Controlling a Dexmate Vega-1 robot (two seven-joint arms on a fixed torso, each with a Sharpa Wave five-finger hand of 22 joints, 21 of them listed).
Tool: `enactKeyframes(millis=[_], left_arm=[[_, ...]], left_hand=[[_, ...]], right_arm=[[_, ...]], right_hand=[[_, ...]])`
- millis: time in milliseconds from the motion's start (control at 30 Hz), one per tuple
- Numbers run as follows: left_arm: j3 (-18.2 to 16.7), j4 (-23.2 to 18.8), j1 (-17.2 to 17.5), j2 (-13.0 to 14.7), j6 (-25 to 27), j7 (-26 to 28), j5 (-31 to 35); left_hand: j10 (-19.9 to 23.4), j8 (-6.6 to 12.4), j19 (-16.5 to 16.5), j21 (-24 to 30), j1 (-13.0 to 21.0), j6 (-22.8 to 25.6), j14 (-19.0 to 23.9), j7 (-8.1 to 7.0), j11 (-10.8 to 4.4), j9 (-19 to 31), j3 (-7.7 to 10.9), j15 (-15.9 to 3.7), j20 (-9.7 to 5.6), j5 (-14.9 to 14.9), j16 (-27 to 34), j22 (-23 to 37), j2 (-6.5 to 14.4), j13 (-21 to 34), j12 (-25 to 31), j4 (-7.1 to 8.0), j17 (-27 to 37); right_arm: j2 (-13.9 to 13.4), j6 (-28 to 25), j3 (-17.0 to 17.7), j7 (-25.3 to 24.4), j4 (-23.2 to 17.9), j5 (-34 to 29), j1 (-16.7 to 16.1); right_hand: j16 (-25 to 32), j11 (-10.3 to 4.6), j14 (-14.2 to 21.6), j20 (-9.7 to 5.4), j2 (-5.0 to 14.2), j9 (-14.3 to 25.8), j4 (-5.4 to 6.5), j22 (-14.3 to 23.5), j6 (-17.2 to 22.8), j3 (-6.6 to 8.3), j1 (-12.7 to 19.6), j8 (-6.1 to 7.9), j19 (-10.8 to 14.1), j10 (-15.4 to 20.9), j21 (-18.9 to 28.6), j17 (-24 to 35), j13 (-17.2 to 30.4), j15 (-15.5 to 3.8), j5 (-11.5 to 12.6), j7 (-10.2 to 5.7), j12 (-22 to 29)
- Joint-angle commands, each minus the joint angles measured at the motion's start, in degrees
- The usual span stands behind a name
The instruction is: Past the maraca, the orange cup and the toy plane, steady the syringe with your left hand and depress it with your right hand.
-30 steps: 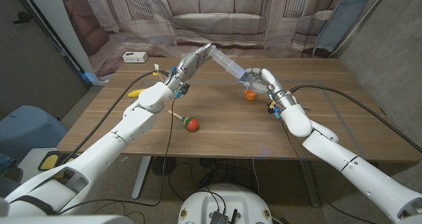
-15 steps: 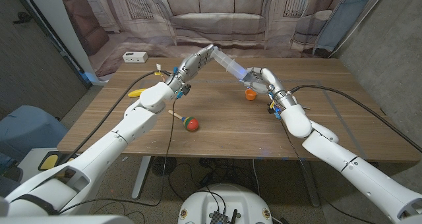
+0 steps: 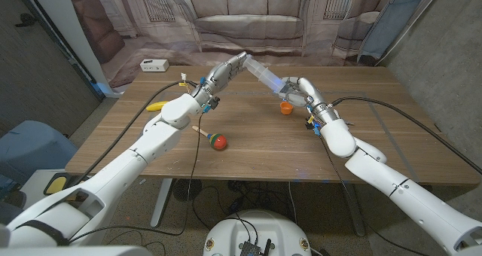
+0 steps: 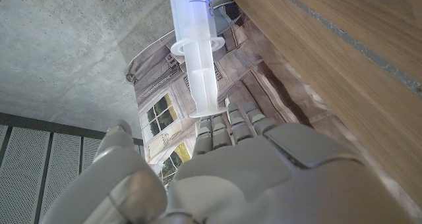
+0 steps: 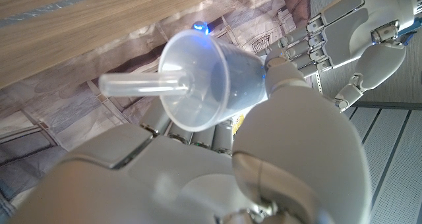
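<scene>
A translucent syringe (image 3: 262,74) hangs slanted in the air over the far middle of the table. My right hand (image 3: 301,92) grips its barrel at the lower end, above the orange cup (image 3: 285,107). My left hand (image 3: 222,71) reaches up with its fingers straight, and the fingertips (image 4: 231,126) touch the plunger's end of the syringe (image 4: 194,53). In the right wrist view the syringe's wide clear end (image 5: 211,79) sits in my right hand (image 5: 290,145), with the left hand (image 5: 356,26) beyond it. The maraca (image 3: 217,141) lies nearer me, and a yellow toy plane (image 3: 154,105) is at the left.
A white power strip (image 3: 154,65) lies at the table's far left corner. Cables run along both arms above the wooden table (image 3: 392,135). A printed backdrop with a sofa stands behind the far edge.
My left hand has edged slightly toward the right hand along the syringe. The right hand and the objects on the table have not moved.
</scene>
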Motion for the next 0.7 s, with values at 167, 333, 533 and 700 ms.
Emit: enactKeyframes(millis=[167,333,533,700], left_arm=[[1.08,1.69,-1.00,-0.95,0.25,-2.20,-1.10],[1.21,1.64,-1.13,-1.01,0.27,-2.15,-0.84],[1.89,2.16,-1.92,-1.27,0.54,-2.89,-0.42],[2.15,1.95,-2.06,-1.25,0.43,-1.81,1.17]], left_hand=[[0.32,0.36,-0.14,-0.26,0.26,0.48,0.27,0.07,0.14,0.25,0.04,0.11,0.18,-0.11,0.12,0.17,0.37,0.18,0.18,-0.09,0.25],[0.28,0.36,-0.13,-0.24,0.26,0.49,0.26,0.18,0.10,0.25,0.03,0.06,0.15,-0.11,0.13,0.17,0.38,0.18,0.16,-0.08,0.25],[0.33,0.36,-0.15,-0.24,0.26,0.49,0.25,0.12,0.19,0.25,0.02,0.10,0.13,-0.11,0.13,0.17,0.40,0.18,0.18,-0.08,0.25],[0.23,0.33,-0.19,-0.25,0.25,0.42,0.18,-0.01,0.10,0.25,0.01,0.12,0.17,-0.11,0.12,0.17,0.40,0.18,0.14,-0.08,0.25]], right_arm=[[0.00,-0.19,0.03,-0.03,0.08,0.68,-0.25],[-0.08,-0.16,0.15,0.11,0.08,0.98,-0.21],[-0.07,-0.35,0.08,0.46,0.27,1.27,0.03],[-0.04,-0.32,0.08,0.35,0.40,1.27,0.10]], right_hand=[[-0.27,-2.60,3.20,-1.58,5.43,0.24,8.39,0.00,5.49,8.70,2.31,0.19,-0.52,3.20,0.62,0.27,0.25,-6.67,0.33,-5.17,0.27],[-0.31,-2.64,3.26,-1.57,5.42,0.24,8.42,-0.02,5.50,8.69,2.28,0.19,-0.54,3.25,0.76,0.30,0.26,-6.66,0.33,-5.08,0.26],[-0.30,-2.63,3.62,-1.50,5.43,0.25,8.40,-0.05,5.56,8.72,2.27,0.19,-0.62,3.46,1.13,0.38,0.30,-6.51,0.33,-4.91,0.28],[-0.40,-2.10,3.61,-1.50,5.43,0.25,8.35,-0.07,5.58,8.78,2.32,0.18,-0.70,3.55,1.33,0.41,0.31,-6.66,0.33,-4.94,0.27]])
